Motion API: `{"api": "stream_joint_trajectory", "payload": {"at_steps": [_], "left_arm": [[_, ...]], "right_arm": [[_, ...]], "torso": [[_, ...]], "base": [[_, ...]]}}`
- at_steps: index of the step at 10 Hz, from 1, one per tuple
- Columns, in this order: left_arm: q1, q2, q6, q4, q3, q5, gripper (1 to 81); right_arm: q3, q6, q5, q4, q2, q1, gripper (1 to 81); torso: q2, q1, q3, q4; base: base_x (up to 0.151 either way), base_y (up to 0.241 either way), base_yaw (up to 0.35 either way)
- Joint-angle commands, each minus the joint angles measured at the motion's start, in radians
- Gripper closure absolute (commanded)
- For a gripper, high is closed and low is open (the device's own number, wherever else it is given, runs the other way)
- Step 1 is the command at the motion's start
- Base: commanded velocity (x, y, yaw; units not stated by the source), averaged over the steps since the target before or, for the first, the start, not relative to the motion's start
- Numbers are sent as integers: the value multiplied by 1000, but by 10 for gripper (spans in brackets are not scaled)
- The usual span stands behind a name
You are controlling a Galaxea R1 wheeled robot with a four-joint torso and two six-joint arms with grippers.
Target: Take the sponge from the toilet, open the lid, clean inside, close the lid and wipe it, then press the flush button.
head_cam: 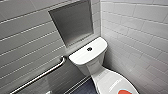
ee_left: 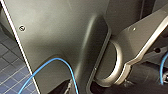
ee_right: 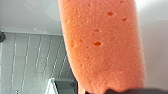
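to lift sponge [ee_right: 102,45] off shut lid [head_cam: 110,80]: centre right hand [ee_right: 125,91] on its middle, squeeze lightly, rise straight. grip state: cannot tell.

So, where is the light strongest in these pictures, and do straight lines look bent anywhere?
Head view: the wall tile lines bow slightly from the wide lens; the toilet tank top carries a sheen. Right wrist view: the white area beside the sponge is washed out. Left wrist view: dim, a sheen on the robot's dark plate.
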Motion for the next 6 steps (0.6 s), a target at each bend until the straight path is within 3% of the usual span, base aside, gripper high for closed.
{"api": "stream_joint_trajectory", "payload": {"at_steps": [1, 3, 5, 6], "left_arm": [[4, -14, 6, 10, 1, 72, 10], [13, -9, 6, 8, -4, 71, 10], [24, 7, 6, 8, -27, 71, 10], [30, 15, 6, 8, -37, 71, 10]], "right_arm": [[-105, 5, -162, 169, 30, 277, 811], [-168, 7, -165, 260, 76, 369, 811], [-313, 7, -154, 438, 156, 435, 811], [-380, 7, -156, 478, 197, 460, 811]], "torso": [[0, 0, 0, 0], [0, 0, 0, 0], [0, 0, 0, 0], [0, 0, 0, 0]], "base": [[0, 0, 0], [0, 0, 0], [0, 0, 0], [0, 0, 0]]}}
